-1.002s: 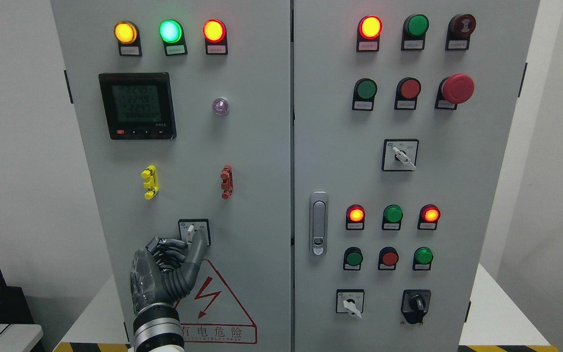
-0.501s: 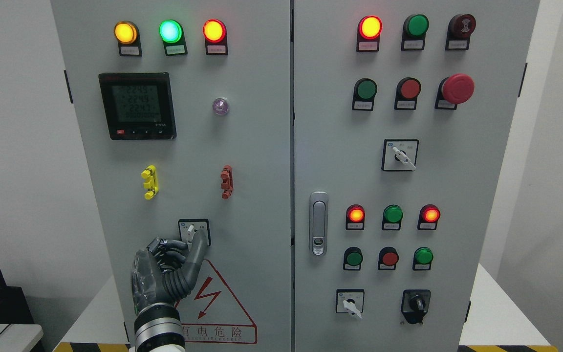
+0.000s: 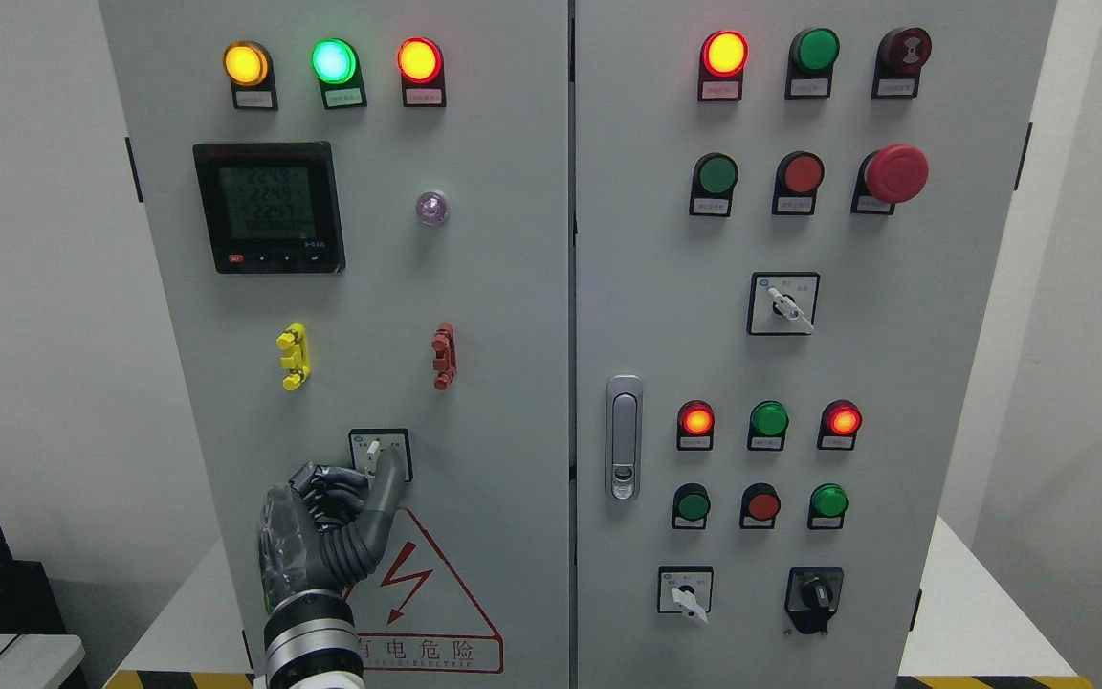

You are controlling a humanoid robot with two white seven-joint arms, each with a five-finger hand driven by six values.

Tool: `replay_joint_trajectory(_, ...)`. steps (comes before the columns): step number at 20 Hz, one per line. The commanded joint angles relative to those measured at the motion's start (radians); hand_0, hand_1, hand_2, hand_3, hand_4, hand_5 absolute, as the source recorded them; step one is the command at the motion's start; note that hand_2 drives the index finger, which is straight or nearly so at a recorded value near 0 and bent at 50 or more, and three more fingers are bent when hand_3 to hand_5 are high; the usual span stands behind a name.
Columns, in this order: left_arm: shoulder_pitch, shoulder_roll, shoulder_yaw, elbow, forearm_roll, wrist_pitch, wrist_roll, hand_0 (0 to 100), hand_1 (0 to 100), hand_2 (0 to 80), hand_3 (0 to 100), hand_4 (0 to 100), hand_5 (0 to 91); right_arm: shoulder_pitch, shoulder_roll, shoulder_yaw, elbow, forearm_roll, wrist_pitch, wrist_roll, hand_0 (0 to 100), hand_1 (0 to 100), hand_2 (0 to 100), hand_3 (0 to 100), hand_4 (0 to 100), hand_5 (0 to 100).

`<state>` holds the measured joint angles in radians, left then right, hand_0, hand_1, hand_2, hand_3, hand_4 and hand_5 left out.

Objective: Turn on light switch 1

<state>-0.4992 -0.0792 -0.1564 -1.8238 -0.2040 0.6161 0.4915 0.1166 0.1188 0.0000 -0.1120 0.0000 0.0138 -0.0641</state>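
A small rotary selector switch [image 3: 374, 448] with a white knob sits on a black-framed plate low on the left cabinet door. My left hand [image 3: 371, 478] rises from the bottom edge directly below it. Its dark fingers [image 3: 333, 486] are curled against the knob's left side, and the thumb [image 3: 386, 490] presses up on the right, covering the knob's lower end. The knob's white tip points up and slightly left. My right arm is out of the picture.
The grey cabinet [image 3: 513, 287] has two doors with a door handle [image 3: 623, 435] by the seam. Nearby are a yellow clip [image 3: 293, 356], a red clip [image 3: 443, 356], a meter [image 3: 269, 207], lit lamps [image 3: 333, 61] and a warning triangle [image 3: 417, 584]. The right door carries further push buttons and selectors.
The left hand has stayed in almost the same place on the knob. The knob's direction and the lamps look the same.
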Motion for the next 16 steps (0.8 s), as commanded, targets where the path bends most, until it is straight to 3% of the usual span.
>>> replay_joint_trajectory(1, -0.001, -0.001, -0.005, 0.001, 0.000, 0.001, -0.001, 18, 51, 63.5, 85, 81, 66.6, 0.000, -0.001, 0.017, 0.000, -0.025, 0.000, 0.000, 12, 39, 0, 0, 0, 0)
replay_joint_trajectory(16, -0.001, 0.001, -0.005, 0.003, 0.000, 0.001, -0.001, 25, 48, 65.1, 85, 81, 67.2, 0.000, 0.001, 0.017, 0.000, -0.025, 0.000, 0.000, 12, 39, 0, 0, 0, 0)
